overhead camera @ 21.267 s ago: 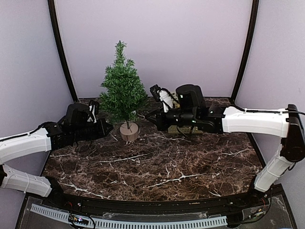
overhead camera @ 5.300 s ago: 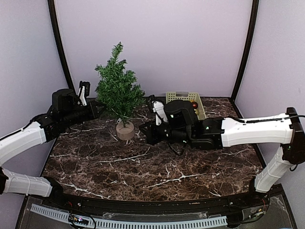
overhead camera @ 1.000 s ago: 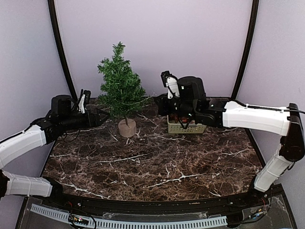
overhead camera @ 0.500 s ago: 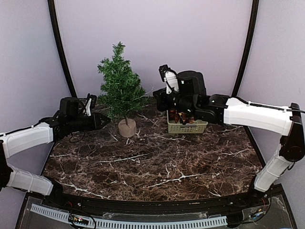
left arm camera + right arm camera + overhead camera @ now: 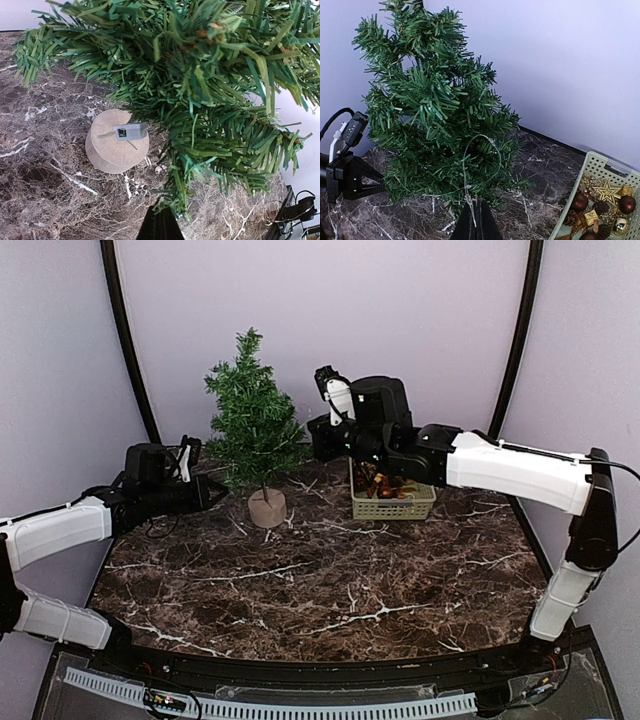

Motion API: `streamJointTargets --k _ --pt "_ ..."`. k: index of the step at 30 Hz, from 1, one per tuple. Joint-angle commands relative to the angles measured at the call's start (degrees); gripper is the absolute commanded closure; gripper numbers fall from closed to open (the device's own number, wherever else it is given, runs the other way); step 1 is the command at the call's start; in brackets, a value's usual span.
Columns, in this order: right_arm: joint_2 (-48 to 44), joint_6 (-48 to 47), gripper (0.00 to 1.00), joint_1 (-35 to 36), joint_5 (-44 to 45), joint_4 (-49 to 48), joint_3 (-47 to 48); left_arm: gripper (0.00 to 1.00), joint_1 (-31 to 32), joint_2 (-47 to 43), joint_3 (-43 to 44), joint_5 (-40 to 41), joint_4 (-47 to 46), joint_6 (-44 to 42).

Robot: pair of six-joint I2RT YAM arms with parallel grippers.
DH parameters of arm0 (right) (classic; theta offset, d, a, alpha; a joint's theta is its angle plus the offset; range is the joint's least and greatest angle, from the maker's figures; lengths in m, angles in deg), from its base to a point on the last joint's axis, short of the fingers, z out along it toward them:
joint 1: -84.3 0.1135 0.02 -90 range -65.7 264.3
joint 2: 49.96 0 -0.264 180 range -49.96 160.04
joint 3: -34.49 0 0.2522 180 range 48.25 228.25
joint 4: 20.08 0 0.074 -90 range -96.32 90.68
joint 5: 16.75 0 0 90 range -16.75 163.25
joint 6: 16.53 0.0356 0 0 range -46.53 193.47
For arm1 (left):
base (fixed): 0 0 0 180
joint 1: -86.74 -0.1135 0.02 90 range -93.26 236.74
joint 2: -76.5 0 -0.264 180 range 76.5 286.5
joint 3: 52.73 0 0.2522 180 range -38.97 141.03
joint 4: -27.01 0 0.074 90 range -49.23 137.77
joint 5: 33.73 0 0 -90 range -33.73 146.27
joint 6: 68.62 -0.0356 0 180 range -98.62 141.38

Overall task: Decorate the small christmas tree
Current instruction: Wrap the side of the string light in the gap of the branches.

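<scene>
Now my right jaws pinch a thread beside the tree, upright at the surface's back-left; my left jaws are closed at a low branch. Next, I'd go on winding the thread around the tree.

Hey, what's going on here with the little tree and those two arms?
Two robot arms are decorating a small tree standing on a table. The right hand is shut on a thin thread, holding its loop up against the tree's middle branches. The thread runs on across the tree. The left hand is shut at the tip of a low branch on the opposite side, seemingly steadying the tree. A basket of ornaments sits beside the tree.
</scene>
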Motion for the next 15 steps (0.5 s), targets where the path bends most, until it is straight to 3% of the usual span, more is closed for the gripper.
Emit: streamJointTargets --k 1,15 --pt "2.3 -1.2 1.0 -1.3 -1.1 -0.4 4.1 1.0 0.0 -0.2 -0.5 1.1 -1.2 -0.3" --pt "5.2 -1.9 1.0 -3.5 -7.7 -1.2 9.2 1.0 0.0 -0.2 -0.3 2.8 0.0 -1.1"
